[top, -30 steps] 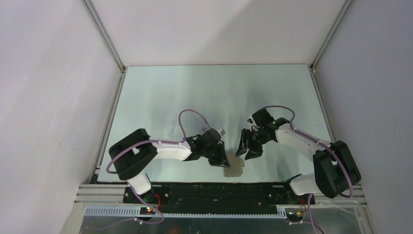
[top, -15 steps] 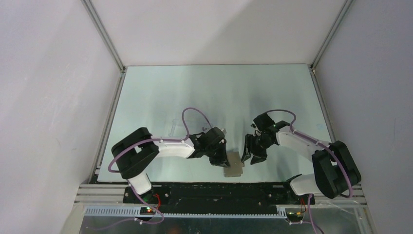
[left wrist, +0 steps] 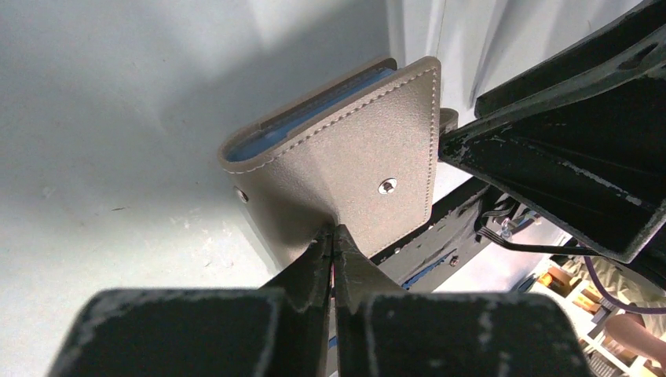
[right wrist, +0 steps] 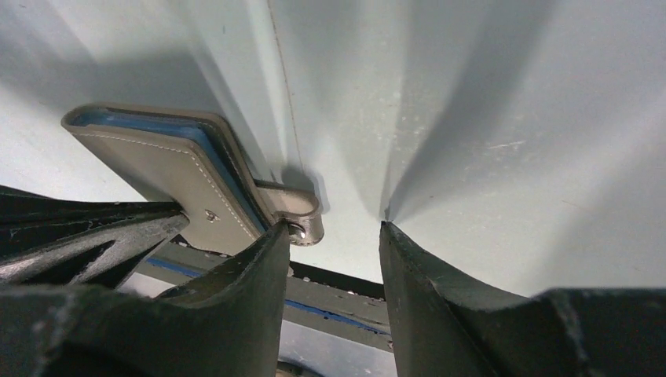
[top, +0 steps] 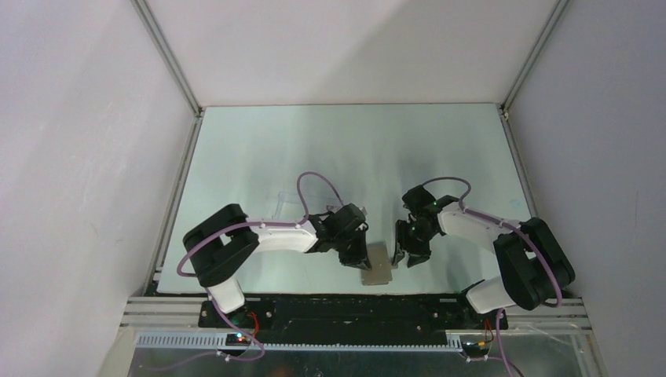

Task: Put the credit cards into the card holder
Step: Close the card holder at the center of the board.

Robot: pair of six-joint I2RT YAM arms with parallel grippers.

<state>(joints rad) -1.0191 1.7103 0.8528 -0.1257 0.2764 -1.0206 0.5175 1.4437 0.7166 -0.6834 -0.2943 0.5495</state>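
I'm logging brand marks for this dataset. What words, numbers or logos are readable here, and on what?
None can be read.
The card holder: plain grey-brown face with stitching and a metal stud, no print.
The clutter past the table edge in the left wrist view: too blurred to read.

Two units, left arm (top: 275,236) and right arm (top: 471,224): white link shells, bulky black joint housings. One purple cable (top: 314,187) loops along each. The left hand (left wrist: 334,236) and right hand (right wrist: 334,228) have matt black, wedge-shaped fingers (right wrist: 440,298), their edges scuffed pale grey.
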